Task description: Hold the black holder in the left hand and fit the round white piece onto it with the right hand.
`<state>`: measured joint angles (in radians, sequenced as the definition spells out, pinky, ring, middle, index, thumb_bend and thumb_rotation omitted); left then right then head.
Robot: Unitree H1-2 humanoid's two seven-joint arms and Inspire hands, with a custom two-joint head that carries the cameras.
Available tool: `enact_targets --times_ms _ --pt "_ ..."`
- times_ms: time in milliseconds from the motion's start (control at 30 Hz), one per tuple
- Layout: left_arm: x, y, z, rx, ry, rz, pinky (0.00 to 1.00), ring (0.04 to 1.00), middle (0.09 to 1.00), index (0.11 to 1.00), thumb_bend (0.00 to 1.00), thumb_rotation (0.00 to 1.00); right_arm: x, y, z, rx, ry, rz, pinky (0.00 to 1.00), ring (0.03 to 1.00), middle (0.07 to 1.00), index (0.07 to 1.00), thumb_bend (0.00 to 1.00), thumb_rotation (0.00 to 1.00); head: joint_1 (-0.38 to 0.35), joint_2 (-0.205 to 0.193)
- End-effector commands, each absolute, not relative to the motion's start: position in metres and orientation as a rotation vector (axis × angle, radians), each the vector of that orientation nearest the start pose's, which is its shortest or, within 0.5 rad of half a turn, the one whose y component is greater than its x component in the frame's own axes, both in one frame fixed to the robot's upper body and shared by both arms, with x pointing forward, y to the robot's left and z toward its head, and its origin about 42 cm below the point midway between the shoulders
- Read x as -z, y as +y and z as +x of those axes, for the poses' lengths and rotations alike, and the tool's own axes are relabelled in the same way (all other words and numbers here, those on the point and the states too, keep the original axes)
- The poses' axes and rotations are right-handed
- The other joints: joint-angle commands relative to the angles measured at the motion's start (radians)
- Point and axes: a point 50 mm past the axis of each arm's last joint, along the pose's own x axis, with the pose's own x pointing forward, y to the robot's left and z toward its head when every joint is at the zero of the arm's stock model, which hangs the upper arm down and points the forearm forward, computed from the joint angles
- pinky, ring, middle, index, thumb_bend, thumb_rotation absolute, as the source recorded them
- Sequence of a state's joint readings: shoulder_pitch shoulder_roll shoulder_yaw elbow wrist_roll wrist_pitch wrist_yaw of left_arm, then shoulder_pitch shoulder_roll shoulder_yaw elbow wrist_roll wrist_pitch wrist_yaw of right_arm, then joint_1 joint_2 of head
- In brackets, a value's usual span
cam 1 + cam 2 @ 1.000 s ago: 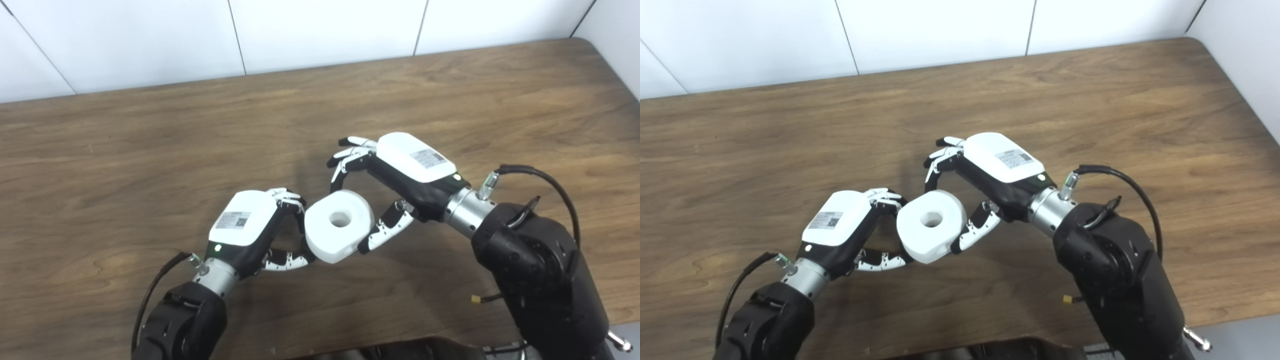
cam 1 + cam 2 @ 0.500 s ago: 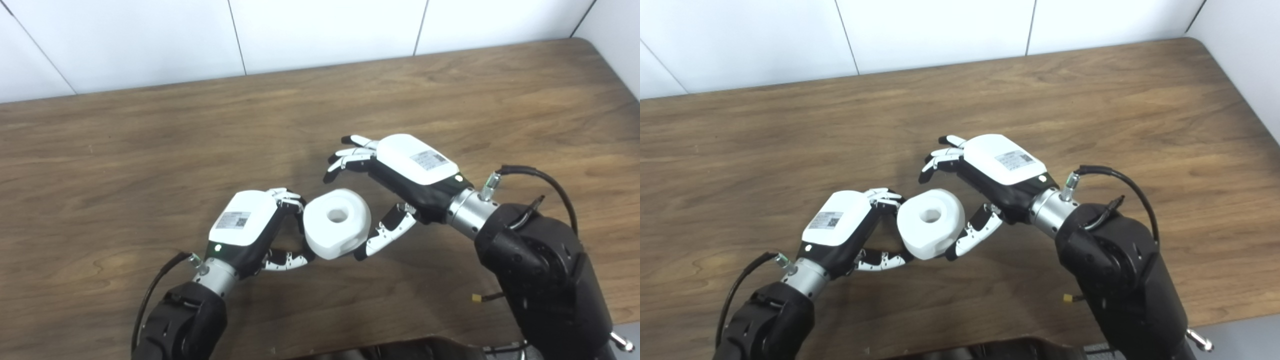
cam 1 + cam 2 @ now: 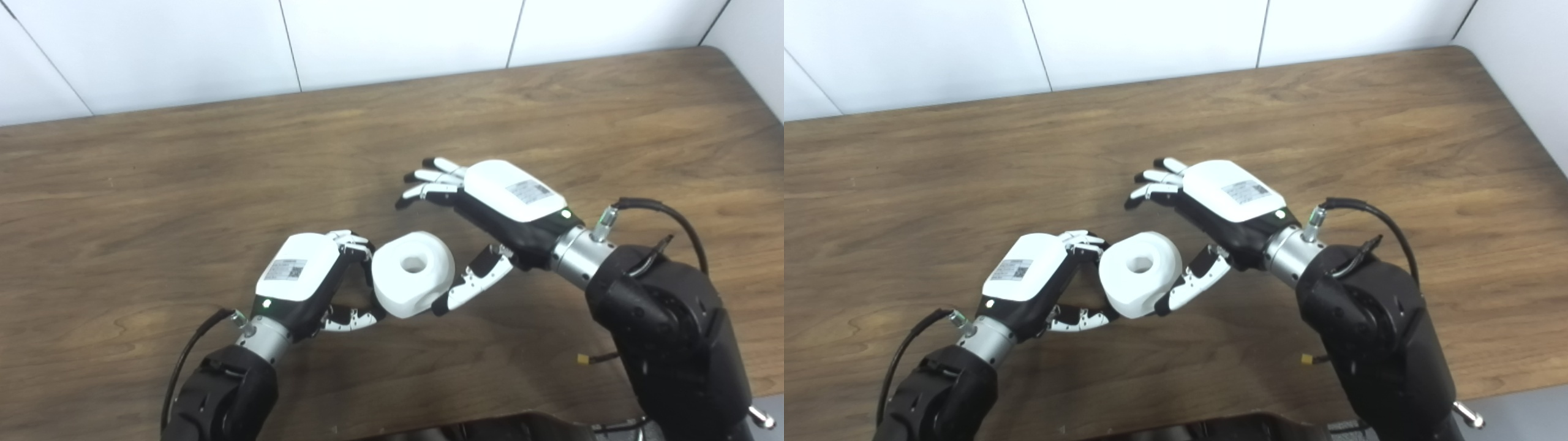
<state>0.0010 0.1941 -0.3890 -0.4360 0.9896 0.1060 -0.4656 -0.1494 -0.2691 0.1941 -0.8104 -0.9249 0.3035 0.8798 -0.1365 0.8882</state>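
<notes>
The round white piece (image 3: 413,274) is above the wooden table (image 3: 184,184), near the middle front, with its center hole facing up; it sits at the tips of the left hand (image 3: 303,278). The left hand is curled around something at the left side of the white piece, fingers above and thumb below; the black holder is hidden behind the hand and the piece, so I cannot tell how it sits. The right hand (image 3: 499,205) is just to the right of the white piece and it holds nothing; its fingers (image 3: 429,177) are stretched out and spread, above and behind the piece and apart from it; its thumb (image 3: 471,283) reaches down to the right lower edge of the piece, touching it or nearly so.
</notes>
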Motion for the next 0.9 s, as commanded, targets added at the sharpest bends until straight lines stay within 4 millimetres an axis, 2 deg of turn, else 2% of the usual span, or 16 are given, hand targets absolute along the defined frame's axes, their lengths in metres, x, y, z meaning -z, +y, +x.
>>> enact_targets --times_ms 0,200,500,533,567,633,733,867 --pt "-0.161 0.155 0.245 0.583 -0.153 1.181 0.76 0.849 0.774 0.487 0.52 0.06 -0.3 -0.197 0.238 -0.439 -0.323 -1.213 0.95 1.0 0.962 0.854 1.0 0.41 -0.002 -0.003" --pt "-0.16 0.157 0.245 0.583 -0.142 1.181 0.77 0.849 0.772 0.487 0.52 0.06 -0.307 -0.201 0.239 -0.431 -0.301 -1.209 0.98 1.0 1.0 0.927 1.0 0.41 -0.002 -0.008" --pt "-0.159 0.158 0.245 0.577 -0.142 1.209 0.75 0.807 0.75 0.495 0.52 0.08 -0.31 -0.205 0.24 -0.425 -0.277 -1.215 0.98 1.0 1.0 0.959 1.0 0.43 -0.002 -0.01" --pt "-0.159 0.158 0.246 0.578 -0.142 1.223 0.77 0.805 0.75 0.497 0.52 0.08 -0.309 -0.205 0.24 -0.424 -0.276 -1.215 0.98 1.0 0.999 0.963 1.0 0.44 -0.002 -0.01" --pt "-0.159 0.158 0.246 0.58 -0.142 1.235 0.79 0.807 0.755 0.585 0.66 0.18 -0.309 -0.206 0.24 -0.423 -0.276 -1.214 0.98 1.0 0.999 0.968 1.0 0.44 -0.002 -0.01" --pt "-0.159 0.157 0.246 0.582 -0.14 1.253 0.82 0.813 0.773 0.699 0.79 0.3 -0.309 -0.207 0.24 -0.422 -0.274 -1.212 0.99 1.0 1.0 0.984 1.0 0.45 0.0 -0.01" --pt "-0.159 0.156 0.247 0.587 -0.139 1.259 0.82 0.824 0.802 0.797 0.87 0.36 -0.309 -0.209 0.242 -0.423 -0.269 -1.215 0.99 1.0 1.0 0.997 1.0 0.45 0.0 -0.012" --pt "-0.163 0.156 0.247 0.612 -0.11 1.272 0.84 0.847 0.848 0.879 0.94 0.43 -0.309 -0.211 0.243 -0.425 -0.268 -1.214 1.0 1.0 1.0 0.998 1.0 0.44 0.006 -0.013"
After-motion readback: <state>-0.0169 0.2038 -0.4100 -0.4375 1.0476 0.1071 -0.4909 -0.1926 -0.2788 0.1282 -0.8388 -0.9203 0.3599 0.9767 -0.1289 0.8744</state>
